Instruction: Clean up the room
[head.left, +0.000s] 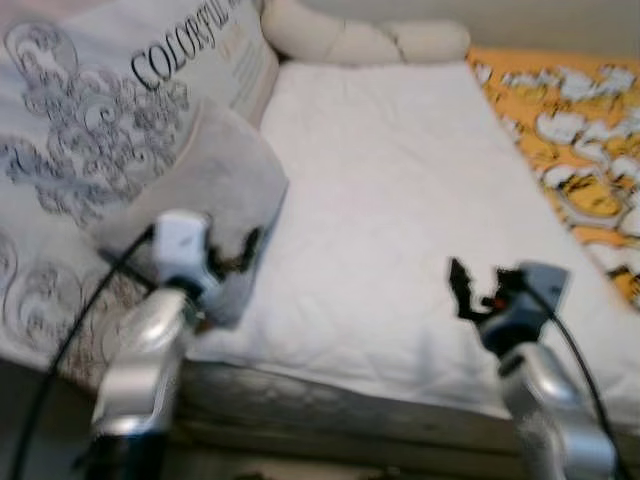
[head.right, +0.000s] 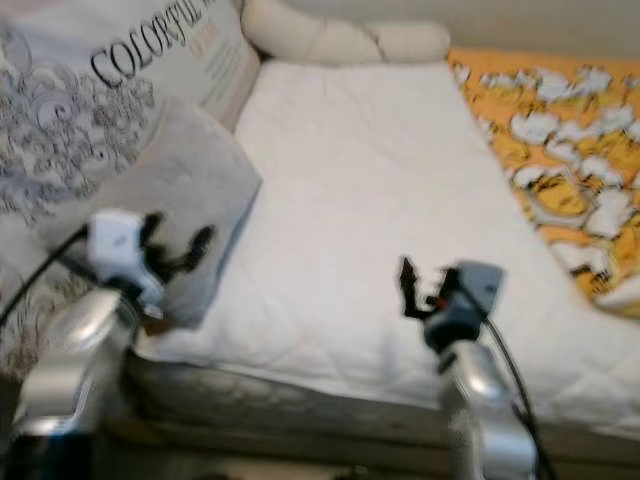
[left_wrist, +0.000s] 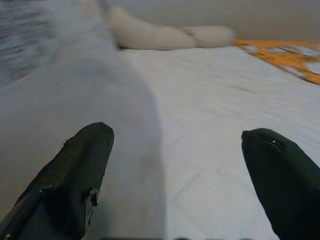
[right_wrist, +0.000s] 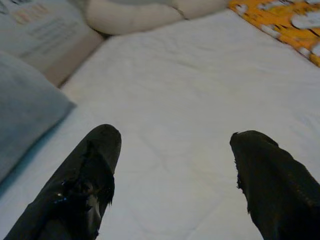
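Pillow (head.left: 110, 90) txt "COLORFUL" | L end effector (head.left: 232, 258) wide, at grey cushion (head.left: 215, 180) | R end effector (head.left: 462, 290) wide, over white mattress (head.left: 390, 200)

white quilted mattress (head.left: 390, 200), cream bolster (head.left: 360, 38) at its far end, orange patterned blanket (head.left: 580, 150) alongside

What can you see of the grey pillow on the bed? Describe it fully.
The grey pillow is plain, soft-looking fabric, roughly square, lying tilted at the near left edge of the white mattress. Its far side leans against the patterned pillow. The open left gripper is at its near corner.
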